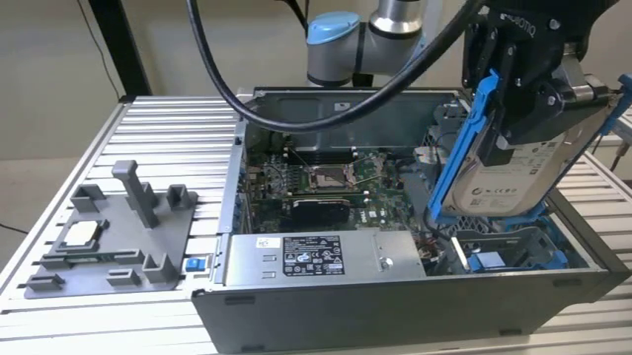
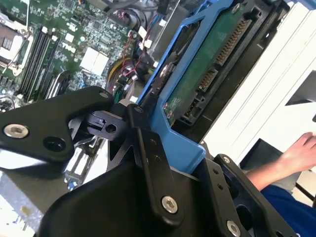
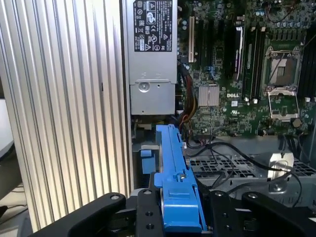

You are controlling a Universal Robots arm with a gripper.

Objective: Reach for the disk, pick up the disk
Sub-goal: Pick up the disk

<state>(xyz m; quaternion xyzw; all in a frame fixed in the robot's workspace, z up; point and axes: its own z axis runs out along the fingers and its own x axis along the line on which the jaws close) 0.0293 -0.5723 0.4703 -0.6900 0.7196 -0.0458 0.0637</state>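
gripper [image 1: 528,111] clamped on the disk [image 1: 513,174], disk held tilted, clear above open computer case [image 1: 395,310], over its drive-bay corner

An open computer case [image 1: 395,310] lies on a ribbed metal table [image 1: 168,140], with the green motherboard [image 1: 316,185] and the grey power supply [image 1: 316,259] visible inside it. Beside the case, toward the exterior view's left, a grey fixture plate [image 1: 114,237] rests on the table and carries a small square silver chip [image 1: 81,233]. In the second wrist view, a person's hand [image 2: 298,153] and blue sleeve [image 2: 276,202] appear near the table edge
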